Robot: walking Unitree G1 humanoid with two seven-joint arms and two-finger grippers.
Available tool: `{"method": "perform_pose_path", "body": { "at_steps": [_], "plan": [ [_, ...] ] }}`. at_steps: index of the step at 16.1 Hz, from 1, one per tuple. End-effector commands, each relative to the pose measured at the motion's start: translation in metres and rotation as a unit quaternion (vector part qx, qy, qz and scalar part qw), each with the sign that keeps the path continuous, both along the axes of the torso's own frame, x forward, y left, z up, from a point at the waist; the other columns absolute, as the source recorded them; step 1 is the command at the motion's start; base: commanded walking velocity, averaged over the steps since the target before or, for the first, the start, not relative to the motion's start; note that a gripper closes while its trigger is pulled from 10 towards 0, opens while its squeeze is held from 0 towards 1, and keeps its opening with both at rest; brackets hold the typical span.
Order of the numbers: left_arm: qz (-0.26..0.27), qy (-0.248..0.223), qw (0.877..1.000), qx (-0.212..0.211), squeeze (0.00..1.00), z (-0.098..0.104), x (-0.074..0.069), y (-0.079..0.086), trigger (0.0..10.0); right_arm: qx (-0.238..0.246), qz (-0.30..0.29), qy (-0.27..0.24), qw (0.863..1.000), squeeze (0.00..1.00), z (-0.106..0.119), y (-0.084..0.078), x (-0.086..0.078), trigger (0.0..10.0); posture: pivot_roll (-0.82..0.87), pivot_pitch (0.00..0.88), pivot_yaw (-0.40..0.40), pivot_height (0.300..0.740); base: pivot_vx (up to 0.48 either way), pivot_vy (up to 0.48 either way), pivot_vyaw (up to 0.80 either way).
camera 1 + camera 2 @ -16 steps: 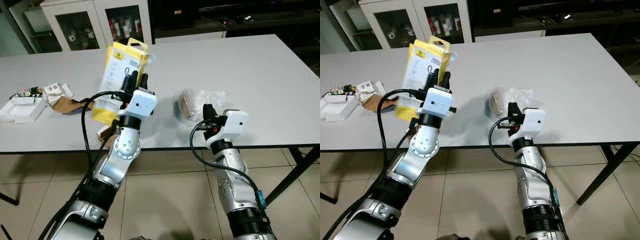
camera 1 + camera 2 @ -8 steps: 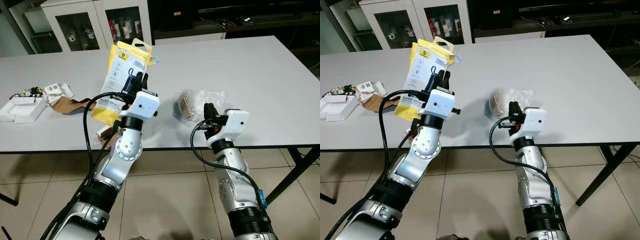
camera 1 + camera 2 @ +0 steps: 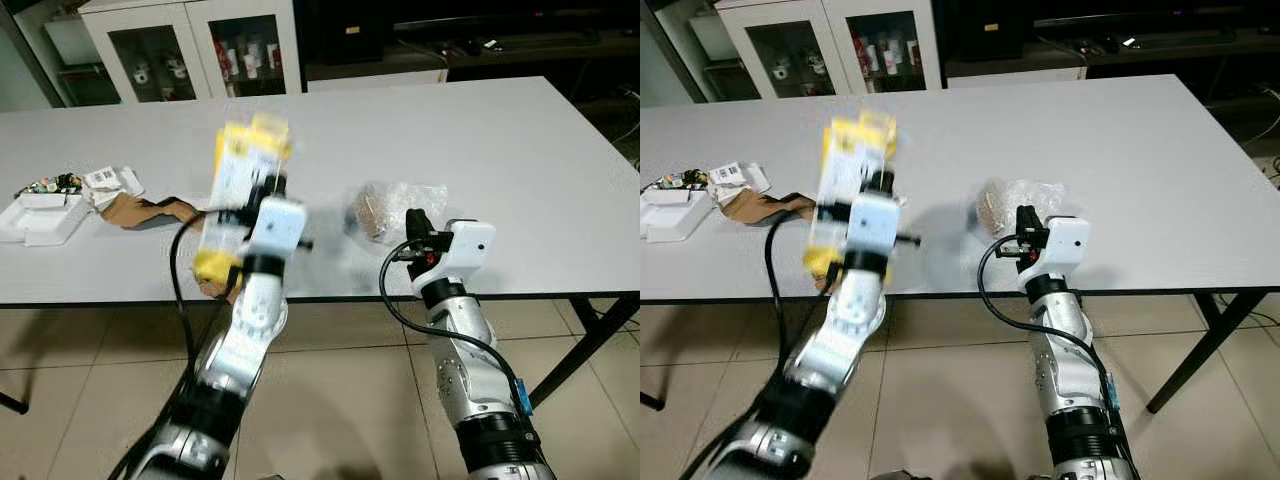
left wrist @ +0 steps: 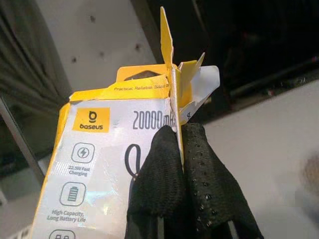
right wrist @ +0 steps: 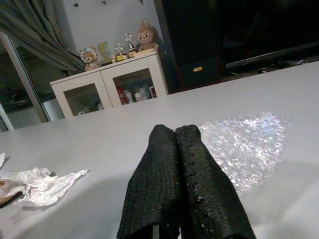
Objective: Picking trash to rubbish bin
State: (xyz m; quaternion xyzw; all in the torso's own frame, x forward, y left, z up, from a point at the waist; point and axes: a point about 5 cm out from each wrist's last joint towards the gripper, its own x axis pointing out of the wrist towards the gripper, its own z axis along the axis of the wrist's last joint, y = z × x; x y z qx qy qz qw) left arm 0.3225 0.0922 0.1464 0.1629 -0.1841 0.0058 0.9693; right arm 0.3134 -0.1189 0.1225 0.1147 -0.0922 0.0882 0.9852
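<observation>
A yellow and white power-bank package (image 3: 238, 185) is held up above the white table (image 3: 520, 150), near its front edge. My left gripper (image 3: 266, 188) is shut on it, and both are blurred by motion. In the left wrist view the two black fingers (image 4: 199, 164) pinch the package's (image 4: 94, 154) torn edge. A clear bubble-wrap bundle (image 3: 393, 204) with something brown inside lies on the table. My right gripper (image 3: 415, 221) is shut and empty just in front of the bundle. The right wrist view shows the gripper (image 5: 174, 131) with the bubble wrap (image 5: 244, 144) beyond it.
White boxes (image 3: 43, 216) and torn brown cardboard (image 3: 140, 211) lie at the table's left. A crumpled white sheet (image 5: 42, 185) lies on the tabletop. A white glass-door cabinet (image 3: 190, 45) stands behind the table. Tiled floor lies below the front edge.
My left arm has swung the package lower and a little left and is now blurred. The right arm and the bubble wrap have stayed put.
</observation>
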Motion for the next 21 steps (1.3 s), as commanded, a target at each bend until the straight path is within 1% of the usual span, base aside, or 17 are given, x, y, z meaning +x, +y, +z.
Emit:
{"method": "perform_pose_path", "body": {
  "at_steps": [1, 2, 4, 6, 8, 12, 21],
  "plan": [
    [0.004, 0.005, 1.0, 0.012, 0.0, -0.002, 0.0, 0.006, 10.0, 0.0, 0.005, -0.009, 1.0, 0.0, 0.004, 0.005, 0.003, 10.0, -0.02, 0.014, 0.09, 0.74, 0.0, 0.0, 0.0],
    [0.0, 0.005, 1.0, 0.031, 0.0, -0.005, 0.0, 0.006, 10.0, 0.001, 0.004, -0.007, 1.0, 0.0, 0.004, 0.005, 0.003, 10.0, -0.02, 0.01, 0.092, 0.74, 0.0, 0.0, 0.0],
    [-0.009, 0.016, 0.999, 0.03, 0.0, -0.009, 0.0, 0.007, 10.0, 0.0, 0.001, -0.006, 1.0, 0.0, 0.003, 0.004, 0.004, 10.0, -0.03, 0.009, 0.092, 0.74, 0.0, 0.0, 0.0],
    [-0.021, 0.022, 0.999, 0.029, 0.0, -0.014, -0.002, 0.003, 10.0, -0.01, -0.014, 0.008, 1.0, 0.0, -0.004, -0.002, 0.003, 10.0, -0.03, 0.004, 0.096, 0.74, 0.0, 0.0, 0.0],
    [-0.028, 0.016, 0.999, 0.03, 0.0, -0.011, -0.001, 0.002, 10.0, -0.006, -0.031, 0.009, 0.999, 0.0, -0.005, -0.006, 0.003, 10.0, -0.04, 0.005, 0.1, 0.74, 0.0, 0.0, 0.0],
    [-0.028, 0.004, 0.999, 0.023, 0.0, -0.006, 0.001, -0.002, 10.0, -0.007, -0.034, 0.004, 0.999, 0.0, -0.003, -0.008, 0.005, 10.0, -0.03, 0.001, 0.081, 0.74, 0.0, 0.0, 0.0],
    [-0.032, -0.007, 0.999, 0.019, 0.0, -0.004, 0.003, -0.005, 10.0, -0.012, -0.024, 0.0, 1.0, 0.0, -0.001, -0.006, 0.01, 10.0, -0.04, 0.0, 0.072, 0.74, 0.0, 0.0, 0.0]
  ]
}}
